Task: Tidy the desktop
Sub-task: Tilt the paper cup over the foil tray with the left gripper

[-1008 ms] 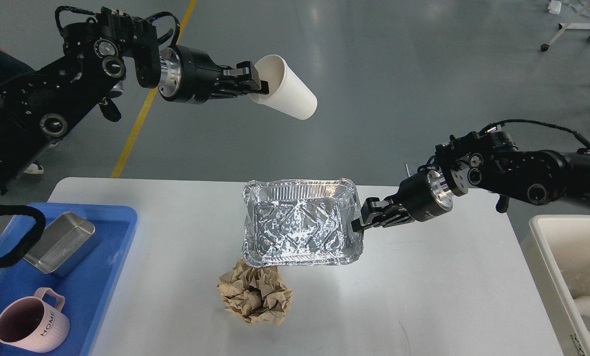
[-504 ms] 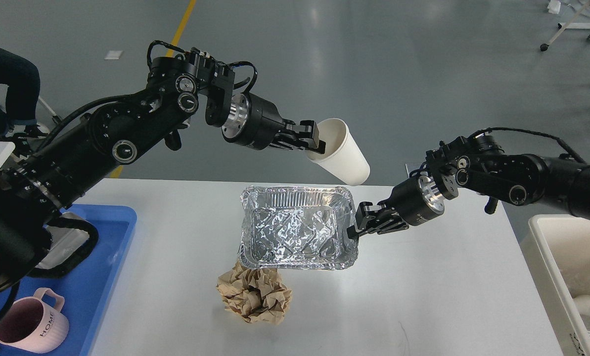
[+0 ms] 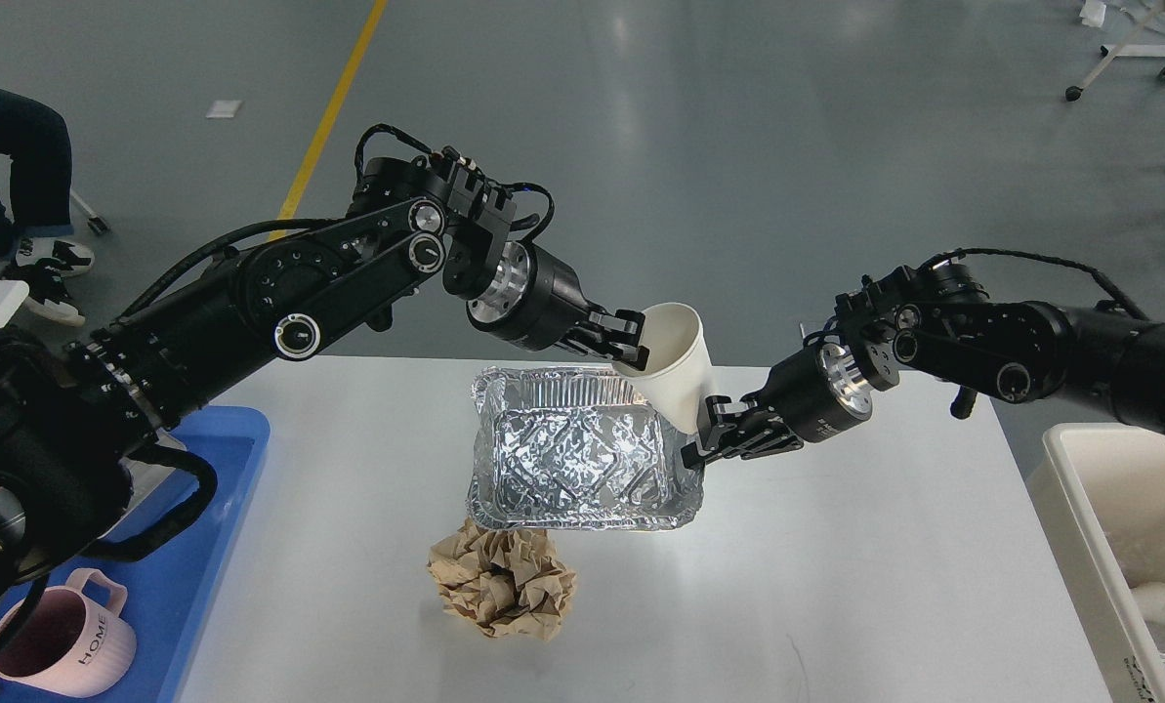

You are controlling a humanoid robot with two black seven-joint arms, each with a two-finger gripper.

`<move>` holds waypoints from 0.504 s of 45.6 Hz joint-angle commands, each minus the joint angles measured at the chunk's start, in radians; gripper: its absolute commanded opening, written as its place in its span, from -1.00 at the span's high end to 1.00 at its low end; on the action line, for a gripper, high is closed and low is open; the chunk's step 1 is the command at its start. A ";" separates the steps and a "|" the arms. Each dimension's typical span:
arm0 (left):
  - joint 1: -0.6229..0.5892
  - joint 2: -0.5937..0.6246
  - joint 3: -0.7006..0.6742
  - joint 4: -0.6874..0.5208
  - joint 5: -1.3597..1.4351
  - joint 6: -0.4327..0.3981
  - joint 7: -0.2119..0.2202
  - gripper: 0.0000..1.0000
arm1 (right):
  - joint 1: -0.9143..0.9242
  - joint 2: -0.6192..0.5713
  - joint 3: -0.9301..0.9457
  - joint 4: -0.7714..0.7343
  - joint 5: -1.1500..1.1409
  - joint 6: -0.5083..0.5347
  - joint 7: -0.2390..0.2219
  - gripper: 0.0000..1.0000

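Holding a white paper cup [image 3: 678,371] tilted over the foil tray [image 3: 582,451], the left hand [image 3: 629,344] pinches the cup's rim.

The left arm stretches in from the left, bent at the elbow, cup bottom dipping toward the tray's right end. Just beyond it the right hand [image 3: 704,441] is clamped on the tray's right rim. A crumpled brown paper ball [image 3: 502,578] lies on the surface [image 3: 836,566] nearer than both hands.

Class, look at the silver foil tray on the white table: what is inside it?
The silver foil tray shows only its own crinkled, embossed bottom. A white paper cup, held by the left gripper, hangs tilted over its far right corner and hides that corner.
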 commanded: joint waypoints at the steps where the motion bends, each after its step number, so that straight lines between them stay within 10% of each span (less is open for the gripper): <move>1: -0.007 0.003 0.005 0.000 -0.004 -0.010 0.006 1.00 | 0.002 0.000 0.000 -0.002 0.000 -0.002 0.000 1.00; 23: -0.040 0.035 -0.005 0.000 -0.015 -0.030 0.018 1.00 | -0.001 0.000 0.000 -0.022 0.000 -0.002 0.002 1.00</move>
